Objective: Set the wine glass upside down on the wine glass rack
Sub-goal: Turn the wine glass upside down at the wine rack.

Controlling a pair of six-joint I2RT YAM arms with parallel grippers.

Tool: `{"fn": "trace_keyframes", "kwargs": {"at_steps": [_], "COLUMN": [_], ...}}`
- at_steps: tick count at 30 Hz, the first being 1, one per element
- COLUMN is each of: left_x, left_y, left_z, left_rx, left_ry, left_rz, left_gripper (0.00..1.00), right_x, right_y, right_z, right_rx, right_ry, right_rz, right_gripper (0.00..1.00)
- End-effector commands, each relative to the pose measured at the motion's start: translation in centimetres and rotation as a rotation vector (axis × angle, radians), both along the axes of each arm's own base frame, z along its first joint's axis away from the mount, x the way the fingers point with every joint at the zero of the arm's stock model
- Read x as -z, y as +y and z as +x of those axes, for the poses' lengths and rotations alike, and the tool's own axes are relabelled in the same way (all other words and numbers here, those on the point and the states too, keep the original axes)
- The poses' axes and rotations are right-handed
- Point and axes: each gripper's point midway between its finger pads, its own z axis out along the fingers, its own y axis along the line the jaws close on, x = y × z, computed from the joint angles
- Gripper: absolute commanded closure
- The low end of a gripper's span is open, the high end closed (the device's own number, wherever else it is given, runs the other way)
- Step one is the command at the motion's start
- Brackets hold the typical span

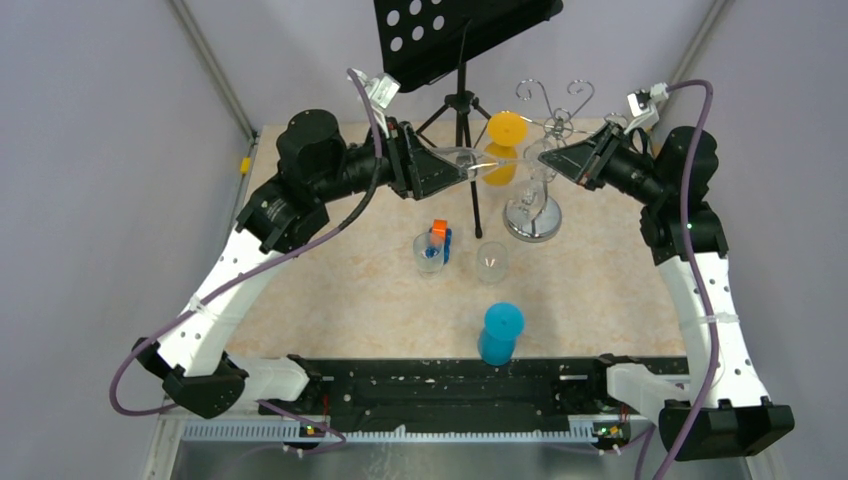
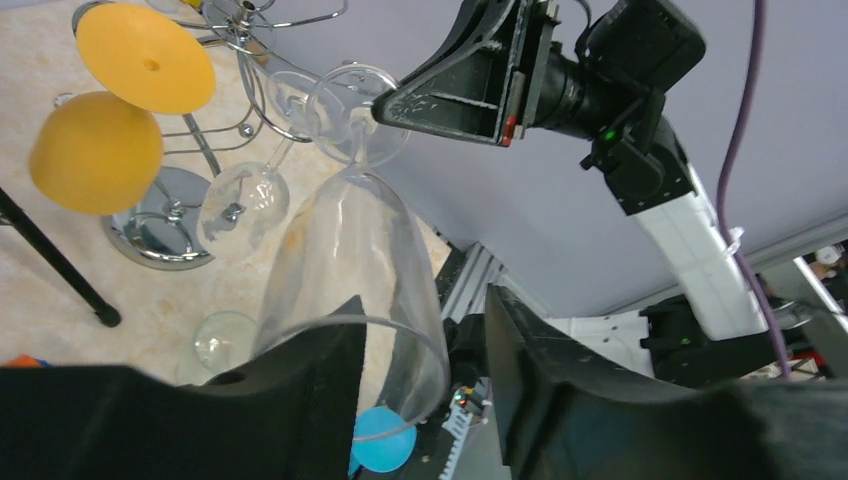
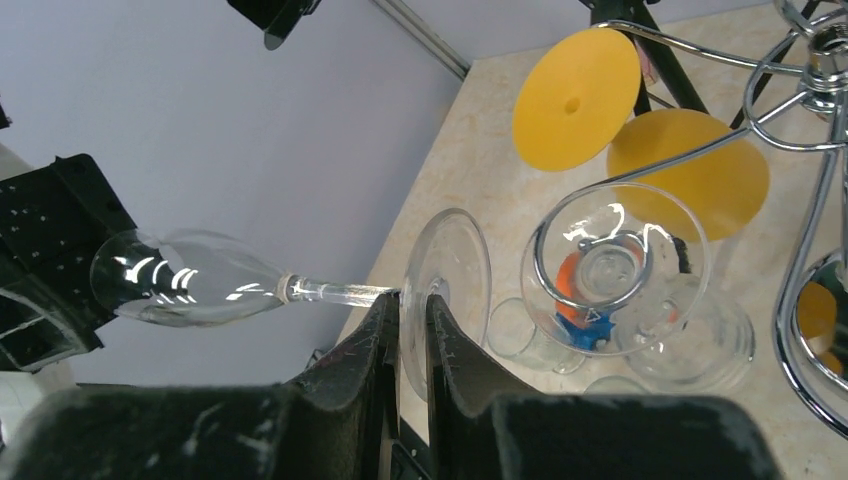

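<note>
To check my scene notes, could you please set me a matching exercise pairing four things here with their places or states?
1 yellow glass
2 blue glass
3 right hand
4 music stand

A near the table's near edge
B shut on the wine glass's foot
C hanging upside down on the rack
D at the back

Pairs: 1-C, 2-A, 3-B, 4-D

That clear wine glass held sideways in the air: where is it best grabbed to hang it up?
Probably by the flat foot, edge-on from the rack side, as the right gripper does. The wine glass lies sideways, foot toward the wine glass rack, leaving the stem free for a hook.
</note>
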Motion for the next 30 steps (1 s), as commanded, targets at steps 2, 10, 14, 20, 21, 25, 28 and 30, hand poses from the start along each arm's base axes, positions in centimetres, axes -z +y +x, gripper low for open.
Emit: {"fn": "trace_keyframes", "kwargs": {"at_steps": [2, 10, 14, 20, 21, 25, 28, 30], "left_x": [-1.1, -1.1, -0.8, 0.1, 0.2, 0.9, 1.1, 1.3], "left_y": [0.3, 1.0, 1.9, 3.2, 3.5, 4.7, 6.3, 7.6], "left_z": [-0.9, -1.2, -1.2, -1.1, -1.1, -0.9, -0.5, -0.2], "left_rx": [0.02, 0.002, -0.034, -0.086, -0.091, -0.139, -0.219, -0.273], "left_ry": [-0.04, -0.069, -0.086, -0.101, -0.107, -0.132, -0.151, -0.174], "left_rz": [-0.03, -0.013, 0.018, 0.086, 0.098, 0.153, 0.209, 0.243], "left_gripper": [0.36, 0.16, 0.15, 0.15, 0.15, 0.15, 0.15, 0.15], "right_x": [-2.5, -2.9, -3.2, -4.0, -4.1, -5.2, -5.6, -5.8], "right_y": [-0.3, -0.9, -1.0, -1.3, -1.3, -1.5, -2.0, -2.5], "right_z": [-0.2, 0.3, 0.3, 0.3, 0.3, 0.1, 0.0, -0.3], "right_rx": [0.024, 0.069, 0.078, 0.093, 0.092, 0.098, 0.126, 0.149], "right_ry": [-0.068, -0.063, -0.073, -0.121, -0.131, -0.192, -0.233, -0.268], "right_rz": [0.016, -0.007, -0.006, -0.037, -0.043, -0.073, -0.11, -0.137], "right_gripper": [1.0, 1.0, 1.0, 1.0, 1.0, 1.0, 1.0, 1.0]}}
